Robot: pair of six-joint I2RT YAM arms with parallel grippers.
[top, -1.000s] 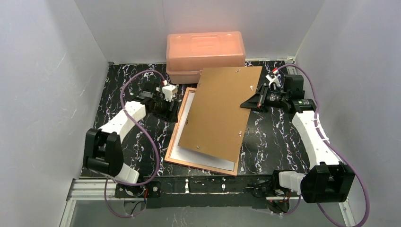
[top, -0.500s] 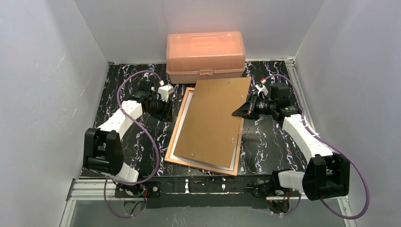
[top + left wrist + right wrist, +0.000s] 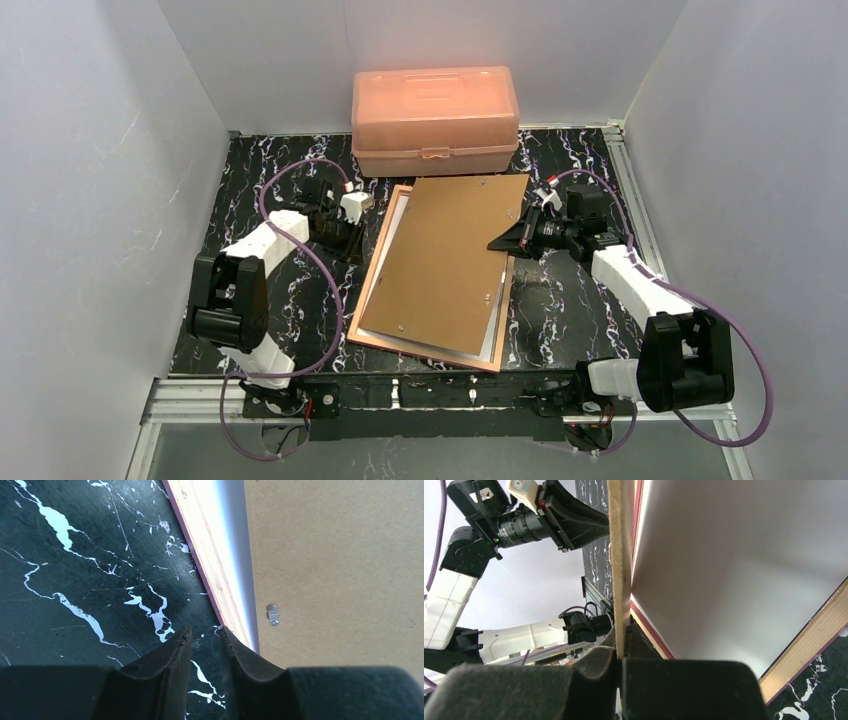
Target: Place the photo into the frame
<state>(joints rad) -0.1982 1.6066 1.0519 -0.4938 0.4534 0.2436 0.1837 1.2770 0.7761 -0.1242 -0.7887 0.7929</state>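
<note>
Backing board [image 3: 445, 265] lowered nearer frame [image 3: 400, 348]; right gripper [image 3: 495, 243] pinching its edge, left gripper [image 3: 205, 636] narrowly parted, empty. Square corners before release.

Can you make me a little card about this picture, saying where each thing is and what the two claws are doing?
frame: flat on the table, back side up
photo: inside the frame, white side up
backing board: brown, over the photo, crooked, right edge lifted
right gripper: pinching the board's right edge
left gripper: low beside the frame's left edge, slightly open, holding nothing
box: pink, lid shut, behind the frame
</note>
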